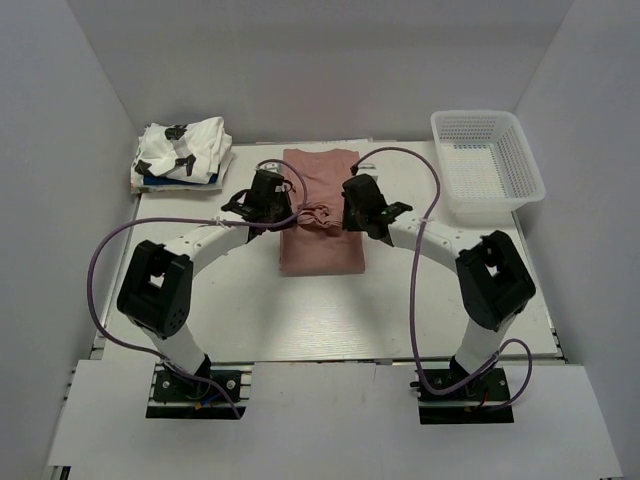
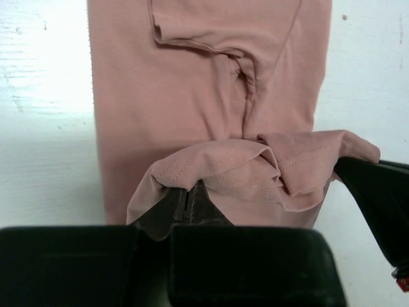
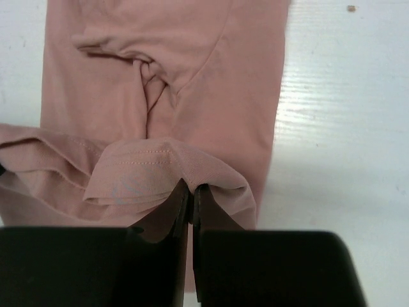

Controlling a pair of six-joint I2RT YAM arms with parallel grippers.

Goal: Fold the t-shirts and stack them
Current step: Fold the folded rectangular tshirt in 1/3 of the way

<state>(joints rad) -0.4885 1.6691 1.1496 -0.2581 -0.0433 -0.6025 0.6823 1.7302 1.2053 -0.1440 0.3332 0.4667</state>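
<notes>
Pink t-shirt half-folded, hem pinched tight in left claw and right claw (mid-fold); white shirt sits stacked beyond left claw.

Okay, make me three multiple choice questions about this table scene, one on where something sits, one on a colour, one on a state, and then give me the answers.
1. Where is the white plastic mesh basket? A: far right of the white table. B: far left. C: near edge, centre.
2. What colour is the soft cloth t-shirt at the centre? A: blue. B: green. C: dusty pink.
3. What is the left gripper doing? A: open over bare table. B: shut on the t-shirt's hem. C: open over the basket.
Answers: 1 A, the top view shows it in the far right corner. 2 C, all three views show pink cloth. 3 B, the left wrist view shows it closed on a lifted fold of hem.
</notes>
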